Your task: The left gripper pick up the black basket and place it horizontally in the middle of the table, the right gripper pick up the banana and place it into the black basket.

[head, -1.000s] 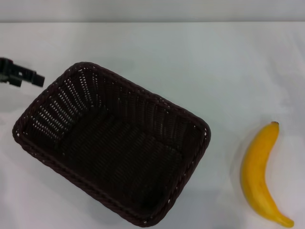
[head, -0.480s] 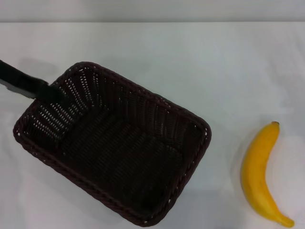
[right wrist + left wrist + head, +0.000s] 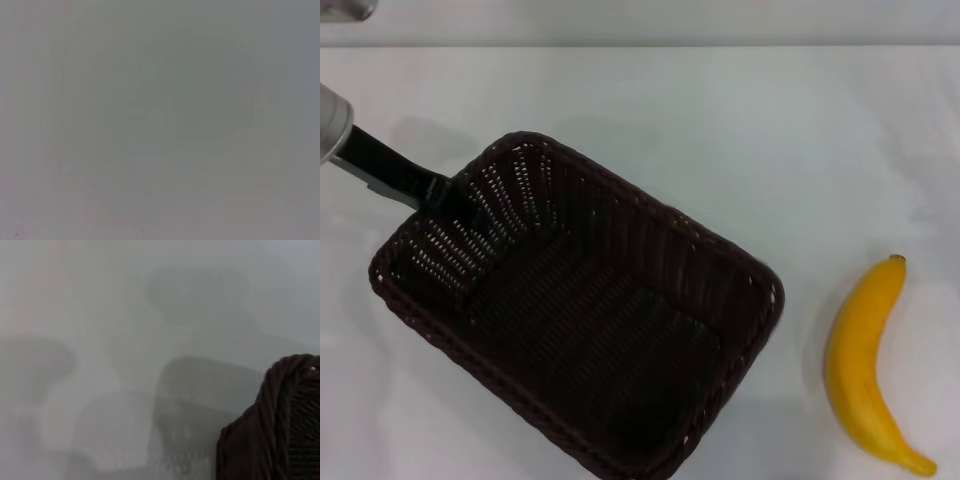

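Observation:
The black basket (image 3: pixel 655 212) lies at an angle on the white table (image 3: pixel 740 120), left of centre in the head view. Its corner also shows in the left wrist view (image 3: pixel 280 420). My left gripper (image 3: pixel 452 198) reaches in from the left, and its slim black finger is over the basket's far-left rim, not yet shut on it. The yellow banana (image 3: pixel 860 365) lies on the table to the basket's right, apart from it, with its stem pointing away from me. My right gripper is out of view, and the right wrist view shows only a blank pale surface.
The table's back edge (image 3: pixel 640 45) runs along the top of the head view. Bare tabletop lies between the basket and the banana and behind both.
My left gripper came in from the left onto the basket's far-left rim. The basket then shifted to the right and slightly towards me with it. The banana has not moved.

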You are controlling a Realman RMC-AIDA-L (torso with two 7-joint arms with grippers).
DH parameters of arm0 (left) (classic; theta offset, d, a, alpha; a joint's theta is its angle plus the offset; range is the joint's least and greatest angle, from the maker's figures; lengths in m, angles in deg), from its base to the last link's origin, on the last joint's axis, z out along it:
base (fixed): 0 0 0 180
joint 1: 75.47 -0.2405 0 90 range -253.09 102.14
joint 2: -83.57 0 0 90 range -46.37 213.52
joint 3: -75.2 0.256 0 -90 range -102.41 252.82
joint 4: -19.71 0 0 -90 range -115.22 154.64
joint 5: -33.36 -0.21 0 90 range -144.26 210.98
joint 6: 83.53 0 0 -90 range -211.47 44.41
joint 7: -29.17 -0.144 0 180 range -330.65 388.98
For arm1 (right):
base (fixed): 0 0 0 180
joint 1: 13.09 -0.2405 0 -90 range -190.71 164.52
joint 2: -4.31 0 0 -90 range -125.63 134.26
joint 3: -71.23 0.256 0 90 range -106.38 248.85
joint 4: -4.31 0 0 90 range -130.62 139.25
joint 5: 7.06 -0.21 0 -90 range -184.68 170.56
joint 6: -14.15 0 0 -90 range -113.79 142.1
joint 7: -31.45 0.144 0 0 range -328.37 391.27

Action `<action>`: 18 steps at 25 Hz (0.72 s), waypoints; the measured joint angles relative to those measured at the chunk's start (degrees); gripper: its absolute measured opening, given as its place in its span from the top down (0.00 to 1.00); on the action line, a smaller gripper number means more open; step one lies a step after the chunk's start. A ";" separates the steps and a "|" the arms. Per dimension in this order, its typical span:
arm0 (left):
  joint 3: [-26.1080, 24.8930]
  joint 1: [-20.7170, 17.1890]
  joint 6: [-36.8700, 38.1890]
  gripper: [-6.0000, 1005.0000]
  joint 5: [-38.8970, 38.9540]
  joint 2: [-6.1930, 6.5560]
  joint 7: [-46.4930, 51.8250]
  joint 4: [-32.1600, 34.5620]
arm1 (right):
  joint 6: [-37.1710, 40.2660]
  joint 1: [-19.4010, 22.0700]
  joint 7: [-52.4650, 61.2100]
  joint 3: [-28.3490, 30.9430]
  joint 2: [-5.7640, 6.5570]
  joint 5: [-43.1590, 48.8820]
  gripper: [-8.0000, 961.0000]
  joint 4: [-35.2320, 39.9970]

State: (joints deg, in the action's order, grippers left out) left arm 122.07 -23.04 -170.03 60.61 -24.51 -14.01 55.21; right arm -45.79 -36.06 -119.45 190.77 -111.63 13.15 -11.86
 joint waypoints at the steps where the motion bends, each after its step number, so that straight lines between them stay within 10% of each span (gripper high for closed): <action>1: 0.00 0.03 -0.11 0.32 0.01 0.06 0.06 0.00 | 0.00 0.06 0.00 0.00 0.01 0.00 0.11 0.00; 4: 0.00 0.06 -0.43 0.59 0.04 0.17 0.65 0.00 | -0.07 0.20 0.00 0.00 0.05 0.00 0.11 -0.01; 18: -3.76 -1.98 -4.70 0.84 4.89 1.25 1.56 0.02 | -0.27 0.05 -0.01 -0.02 0.11 -0.10 0.11 -0.12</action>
State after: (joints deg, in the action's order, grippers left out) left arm 118.31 -25.02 -174.73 65.49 -23.26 -12.45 55.23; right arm -46.06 -36.01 -119.46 190.76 -111.52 13.06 -11.98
